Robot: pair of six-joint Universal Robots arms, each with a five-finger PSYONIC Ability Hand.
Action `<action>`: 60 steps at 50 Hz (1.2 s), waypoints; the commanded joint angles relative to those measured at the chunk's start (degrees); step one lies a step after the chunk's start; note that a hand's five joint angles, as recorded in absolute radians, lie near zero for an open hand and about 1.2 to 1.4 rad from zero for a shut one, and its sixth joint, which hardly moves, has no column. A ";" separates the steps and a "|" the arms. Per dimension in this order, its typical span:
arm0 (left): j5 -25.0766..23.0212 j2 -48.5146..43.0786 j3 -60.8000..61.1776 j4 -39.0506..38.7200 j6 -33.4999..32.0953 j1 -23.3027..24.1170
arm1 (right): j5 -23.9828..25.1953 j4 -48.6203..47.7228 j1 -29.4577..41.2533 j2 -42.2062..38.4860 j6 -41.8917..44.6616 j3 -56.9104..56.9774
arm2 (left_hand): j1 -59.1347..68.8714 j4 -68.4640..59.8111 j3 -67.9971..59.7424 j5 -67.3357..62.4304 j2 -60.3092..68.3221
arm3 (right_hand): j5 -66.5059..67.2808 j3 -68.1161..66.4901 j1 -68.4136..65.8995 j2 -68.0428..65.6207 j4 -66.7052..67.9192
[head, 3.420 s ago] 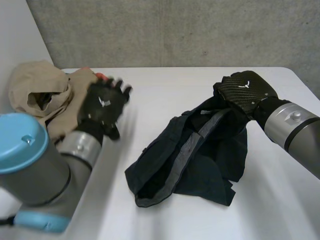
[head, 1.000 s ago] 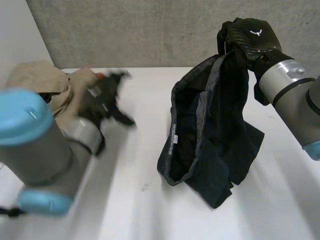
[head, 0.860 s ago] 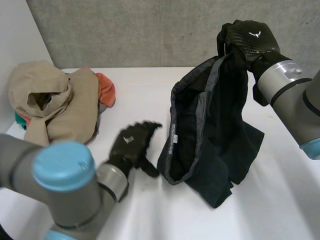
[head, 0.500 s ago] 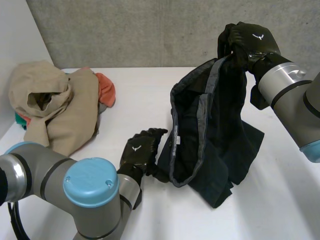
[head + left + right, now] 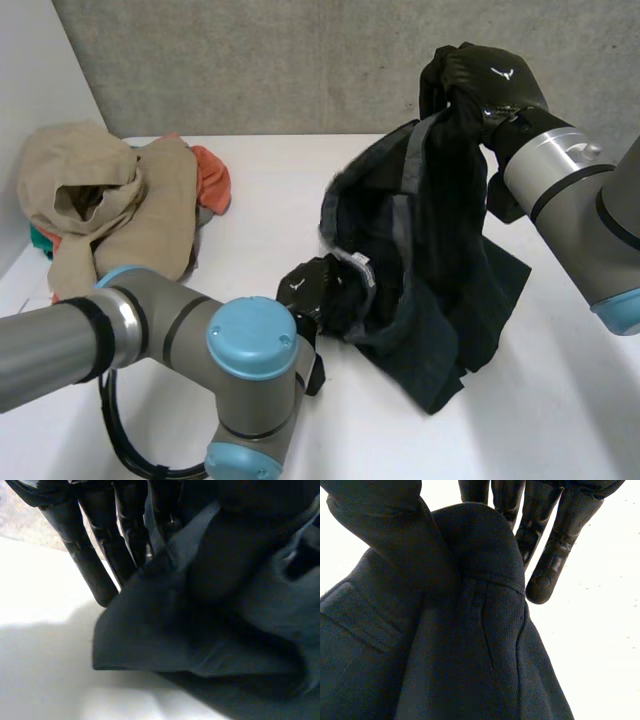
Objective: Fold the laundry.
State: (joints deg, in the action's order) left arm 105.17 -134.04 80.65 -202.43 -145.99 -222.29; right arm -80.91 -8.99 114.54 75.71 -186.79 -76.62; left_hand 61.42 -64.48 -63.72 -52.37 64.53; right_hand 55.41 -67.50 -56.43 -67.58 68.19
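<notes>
Right hand (image 5: 490,82): raised high over the far right part of the table (image 5: 570,400), at the end of my right arm.
Right hand, grip state: clenched on the dark garment (image 5: 440,230). In the right wrist view a bunched fold of the cloth (image 5: 445,655) is pinched between my thumb (image 5: 375,500) and my fingers (image 5: 555,545).
Right hand, grip location: the topmost edge of the garment.
Dark garment, position: it hangs from my right hand. The upper part is clear of the table. The lower part lies crumpled on the table surface between my 2 arms.
Dark garment, detail: a lighter grey band (image 5: 408,170) runs along the open edge that faces my left arm.
Left hand (image 5: 310,287): low, just above the table, at the lower end of the grey-banded edge and touching the cloth.
Left hand, grip state: I cannot tell. In the left wrist view the cloth (image 5: 210,630) lies across part of the hand and hides it, so contact is confirmed but a hold is not.
Left arm: bent across the near left part of the table, with light-blue caps (image 5: 250,335) close to the camera.
Beige clothes pile (image 5: 110,200): at the far left of the table, well apart from the dark garment.
Orange cloth (image 5: 212,175): against the side of the pile that faces the garment.
Wall (image 5: 300,60): grey concrete, behind the table.
</notes>
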 commanded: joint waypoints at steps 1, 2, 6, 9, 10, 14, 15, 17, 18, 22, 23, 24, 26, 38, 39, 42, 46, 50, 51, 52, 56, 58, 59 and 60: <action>0.74 3.69 2.40 2.39 4.31 -0.16 | 0.22 -0.06 -0.98 -0.04 0.02 -0.10 | 18.58 -15.52 -16.28 -17.63 15.47 | 14.59 -12.50 -23.57 -12.42 11.81; 1.44 7.18 3.71 2.13 4.22 -2.51 | 0.48 0.11 -0.98 -0.12 0.02 -0.10 | 18.58 -15.52 -16.28 -17.63 15.47 | 14.59 -12.50 -23.57 -12.42 11.81; 2.85 15.71 6.00 0.64 3.35 -10.94 | 1.01 0.29 -0.90 -0.39 0.11 -0.10 | 18.58 -15.52 -16.28 -17.63 15.47 | 14.59 -12.50 -23.57 -12.42 11.81; 2.76 21.00 6.71 -0.68 2.12 -14.83 | 1.89 0.20 -0.37 -0.65 0.37 0.42 | 18.58 -15.52 -16.28 -17.63 15.47 | 14.59 -12.50 -23.57 -12.42 11.81; 2.68 23.97 6.97 -1.73 0.72 -16.58 | 2.76 0.11 -0.28 -1.00 0.54 0.86 | 18.58 -15.52 -16.28 -17.63 15.47 | 14.59 -12.50 -23.57 -12.42 11.81; 2.50 29.96 6.28 -4.98 -4.37 -19.75 | 3.12 -0.15 -0.54 -2.49 0.46 4.18 | 18.58 -15.52 -16.28 -17.63 15.47 | 14.59 -12.50 -23.57 -12.42 11.81; 2.41 31.02 6.10 -5.86 -5.70 -20.28 | 3.04 -0.24 -0.72 -2.85 0.37 4.90 | 18.58 -15.52 -16.28 -17.63 15.47 | 14.59 -12.50 -23.57 -12.42 11.81; 2.06 32.69 5.66 -7.27 -8.16 -20.99 | 2.77 -0.33 -0.90 -3.81 0.02 6.22 | 18.58 -15.52 -16.28 -17.63 15.47 | 14.59 -12.50 -23.57 -12.42 11.81; 1.36 33.66 4.61 -7.80 -10.78 -20.64 | 3.03 -0.15 -1.16 -5.21 0.02 7.70 | 18.58 -15.52 -16.28 -17.63 15.47 | 14.59 -12.50 -23.57 -12.42 11.81; -2.76 34.20 3.99 -8.59 -15.80 -17.32 | 2.95 0.20 -2.83 -9.87 2.12 10.18 | 18.58 -15.52 -16.28 -17.63 15.47 | 14.59 -12.50 -23.57 -12.42 11.81; -3.82 34.02 3.90 -8.86 -16.43 -16.08 | 2.95 0.29 -3.35 -10.84 3.00 10.61 | 18.58 -15.52 -16.28 -17.63 15.47 | 14.59 -12.50 -23.57 -12.42 11.81; -4.96 33.67 3.81 -8.95 -17.21 -14.68 | 2.86 0.20 -3.97 -11.72 3.88 10.88 | 18.58 -15.52 -16.28 -17.63 15.47 | 14.59 -12.50 -23.57 -12.42 11.81; -7.85 30.36 2.85 -9.04 -18.53 -10.30 | 2.60 -0.15 -6.60 -15.14 6.60 11.58 | 18.58 -15.52 -16.28 -17.63 15.47 | 14.59 -12.50 -23.57 -12.42 11.81; -11.56 3.97 -8.58 -6.05 -20.91 3.70 | -2.76 0.29 -13.37 -24.65 17.07 12.12 | -18.00 21.06 20.30 18.95 -21.11 | -55.41 57.50 46.43 57.58 -58.19; -11.65 3.18 -9.10 -5.53 -20.91 3.97 | -3.20 0.38 -13.99 -24.56 17.16 11.94 | -26.07 29.12 28.36 27.01 -29.17 | -55.41 57.50 46.43 57.58 -58.19; -11.56 2.29 -10.42 -3.68 -21.09 4.23 | -4.17 0.90 -15.57 -22.98 17.86 10.80 | -48.66 51.72 50.96 49.61 -51.77 | -55.41 57.50 46.43 57.58 -58.19; -11.48 4.39 -10.51 -2.80 -21.53 3.88 | -2.94 2.83 -16.45 -17.54 19.44 8.86 | -48.86 51.91 51.15 49.80 -51.96 | -55.41 57.50 46.43 57.58 -58.19; -11.12 10.28 -8.85 -2.27 -23.46 1.34 | -1.89 6.17 -16.45 -12.53 23.48 7.46 | -48.86 51.91 51.15 49.80 -51.96 | -55.41 57.50 46.43 57.58 -58.19; -11.21 11.51 -7.97 -2.01 -24.07 0.38 | -1.71 6.87 -16.45 -11.65 24.27 7.11 | -48.86 51.91 51.15 49.80 -51.96 | -55.41 57.50 46.43 57.58 -58.19; -11.21 14.30 -6.14 -1.57 -25.64 -1.64 | -1.19 8.36 -16.28 -10.07 25.93 6.58 | -48.86 51.91 51.15 49.80 -51.96 | -55.41 57.50 46.43 57.58 -58.19; -11.04 21.34 -0.78 0.18 -30.74 -5.51 | 0.92 13.10 -15.75 -5.51 30.24 4.04 | -47.52 50.58 49.82 48.47 -50.63 | -55.41 57.50 46.43 57.58 -58.19; -11.04 23.72 1.78 1.68 -33.12 -6.66 | 1.80 16.09 -15.75 -3.30 31.91 2.37 | -46.51 49.56 48.80 47.45 -49.61 | -55.41 57.50 46.43 57.58 -58.19; -11.04 24.78 3.01 2.56 -34.52 -7.19 | 2.41 17.76 -15.66 -2.51 32.62 1.40 | -46.33 49.39 48.63 47.28 -49.44 | -55.41 57.50 46.43 57.58 -58.19; -10.86 26.79 5.37 4.65 -37.32 -8.06 | 3.12 20.74 -15.40 -0.84 33.58 -0.78 | -45.00 48.06 47.30 45.95 -48.11 | -55.41 57.50 46.43 57.58 -58.19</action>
State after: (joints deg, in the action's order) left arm 94.09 -115.51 77.81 -202.65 -174.90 -226.12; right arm -80.63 2.77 98.53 68.87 -158.07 -72.03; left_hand 13.93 -13.24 -13.72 -3.26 13.56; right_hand 3.84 -11.98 -11.16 -12.32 13.18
